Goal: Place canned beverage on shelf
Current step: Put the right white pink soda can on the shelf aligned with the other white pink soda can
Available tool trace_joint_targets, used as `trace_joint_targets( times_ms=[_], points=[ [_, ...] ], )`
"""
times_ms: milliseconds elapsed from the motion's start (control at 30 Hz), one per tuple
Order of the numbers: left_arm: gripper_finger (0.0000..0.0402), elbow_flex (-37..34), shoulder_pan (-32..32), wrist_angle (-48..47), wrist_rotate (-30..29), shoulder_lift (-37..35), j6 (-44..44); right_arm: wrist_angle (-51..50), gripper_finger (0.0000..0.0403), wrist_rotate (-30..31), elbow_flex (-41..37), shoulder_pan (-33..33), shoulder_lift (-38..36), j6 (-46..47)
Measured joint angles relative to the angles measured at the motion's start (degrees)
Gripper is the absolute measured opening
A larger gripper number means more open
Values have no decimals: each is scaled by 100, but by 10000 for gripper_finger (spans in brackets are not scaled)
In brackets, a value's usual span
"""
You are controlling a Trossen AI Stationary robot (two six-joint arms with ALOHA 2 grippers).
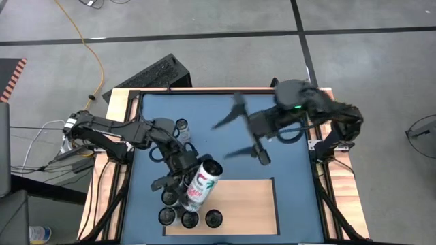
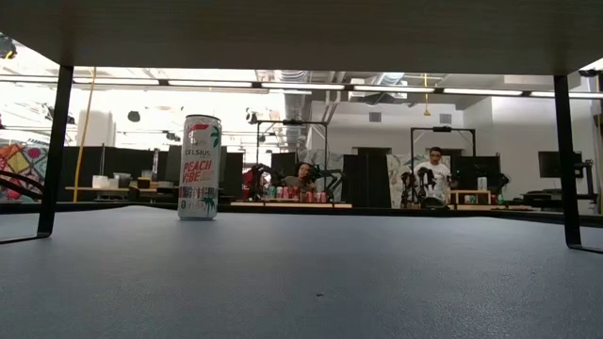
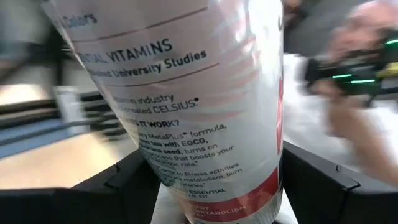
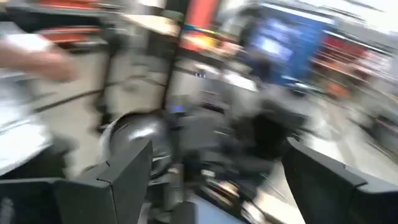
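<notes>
My left gripper [image 1: 185, 180] is shut on a white Celsius can [image 1: 203, 182], which is tilted above the left end of the pale wooden shelf [image 1: 245, 204]. This can fills the left wrist view [image 3: 205, 106]. Several dark-topped cans [image 1: 189, 218] stand along the shelf's left and near edge. Another can [image 1: 182, 127] stands upright on the blue surface [image 1: 286, 177]; in the low view it [image 2: 200, 168] is seen beneath the shelf. My right gripper [image 1: 235, 133] hovers open over the blue surface, far right of the held can, with nothing between its fingers [image 4: 124, 177]. My left gripper pinches the can's printed wall [image 3: 171, 177] between its two fingers [image 3: 118, 190], toward the can's lower end. The fingers come level from the table's left and lie across the can. The can is tilted, its top [image 1: 212, 168] leaning toward the far right.
Wooden side strips [image 1: 122, 109] border the blue surface. The shelf stands on thin dark legs [image 2: 57, 151]. A black wedge-shaped box and cables lie beyond the far left corner. People sit in the room behind [image 2: 435, 174]. The shelf's right half is bare wood.
</notes>
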Motion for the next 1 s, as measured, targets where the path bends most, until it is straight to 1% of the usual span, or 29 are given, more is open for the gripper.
trace_joint_targets(
  times_ms=[33, 100, 200, 300, 367, 400, 467, 600, 700, 900, 1000],
  points=[
    [268, 0, 41, -235, -320, -66, 303, -116, 337, 507, 6, 68, -86, 138],
    [268, 24, 114, -736, -1185, -205, 966, -385, 337, 1548, 11, 226, -223, 371],
    [268, 277, 163, -1523, -2750, -341, 1804, -658, 335, 2664, 9, 470, -276, 646],
    [268, 519, 160, -1971, -4282, -418, 2451, -727, 334, 3318, 0, 663, -248, 1030],
    [268, 599, 145, -1976, -5041, -423, 2595, -696, 334, 3586, 4, 748, -190, 1126],
    [268, 606, 146, -1965, -5284, -423, 2638, -687, 334, 3681, 7, 780, -156, 1108],
    [269, 607, 148, -1997, -5573, -421, 2684, -624, 334, 3769, 7, 854, -27, 971],
    [270, 605, 138, -2006, -5519, -414, 2719, -439, 334, 3725, -2, 872, 232, 652],
    [271, 605, 90, -2049, -5494, -451, 2879, -397, 334, 3293, -2, 848, 238, 507],
    [271, 605, -56, -1973, -5616, -670, 3217, -364, 333, 3065, -2, 615, 192, 632],
    [272, 608, -145, -2043, -5998, -667, 3586, -242, 333, 2868, 0, 454, 137, 692]
  ],
)
